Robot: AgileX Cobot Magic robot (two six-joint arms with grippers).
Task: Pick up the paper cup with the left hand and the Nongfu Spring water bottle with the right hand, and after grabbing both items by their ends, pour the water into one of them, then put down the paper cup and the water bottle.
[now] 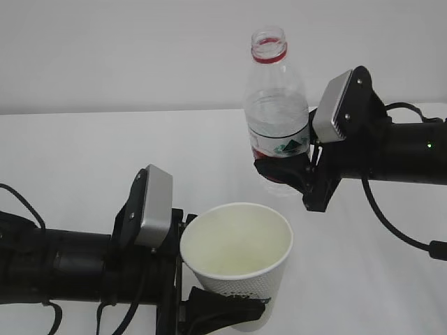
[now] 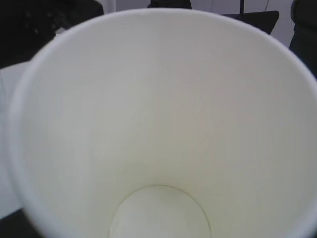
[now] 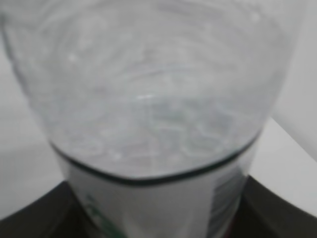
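The white paper cup [image 1: 237, 258] stands upright at the lower middle, and my left gripper [image 1: 225, 307] is shut on its lower part, partly over the dark logo. Its cream inside [image 2: 158, 124] fills the left wrist view; the round bottom looks pale, and I cannot tell whether water lies there. The Nongfu Spring water bottle [image 1: 276, 105] is held upright and uncapped, above and behind the cup. My right gripper [image 1: 283, 171] is shut on its lower end, across the red band of the label. In the right wrist view the clear bottle [image 3: 148, 99] fills the frame. No stream of water shows.
The white table [image 1: 84, 153] stretches behind both arms to a pale wall. Black cables hang from the right arm [image 1: 398, 150] at the right edge. The left arm [image 1: 63, 269] lies along the lower left.
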